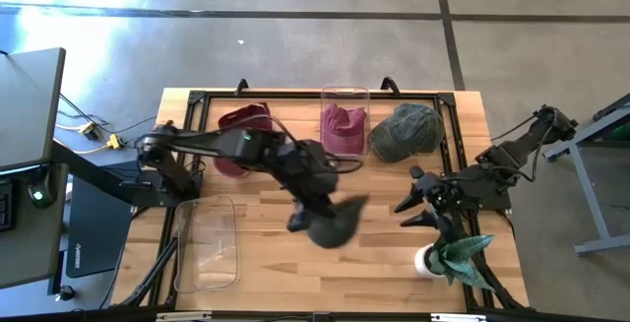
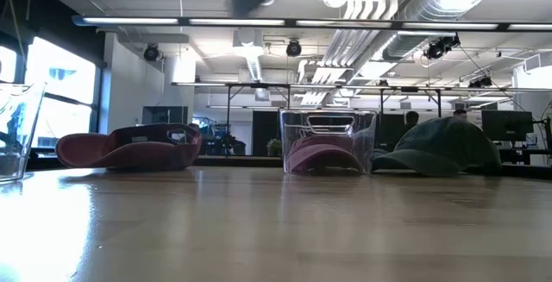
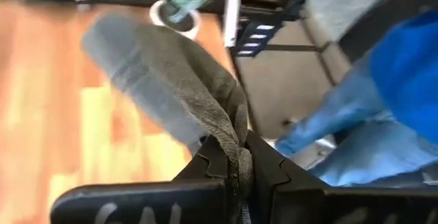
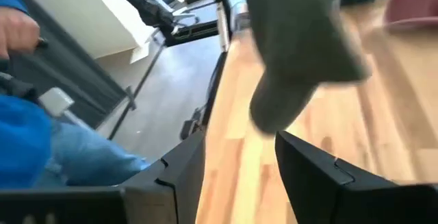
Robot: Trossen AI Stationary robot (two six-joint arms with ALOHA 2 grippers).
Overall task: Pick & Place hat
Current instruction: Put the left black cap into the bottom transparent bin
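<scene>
From above I see the wooden table (image 1: pixel 266 273) with a clear bin (image 1: pixel 209 243) at its left front, a maroon cap (image 1: pixel 241 135) at the back, a clear container (image 1: pixel 344 120) holding a pinkish cap (image 1: pixel 344 130), and a green cap (image 1: pixel 406 131) beside it. My left gripper (image 1: pixel 315 212) hangs over mid-table, pinched tight on the dark hat (image 1: pixel 335 225), which is lifted clear. The right gripper (image 1: pixel 418 204) sits just beside it, fingers apart, holding nothing. The wrist views alone show a person in blue (image 3: pixel 404 66) beyond the table edge. A white cup with green leaves (image 1: pixel 448 258), possibly a plant, stands at the right front.
</scene>
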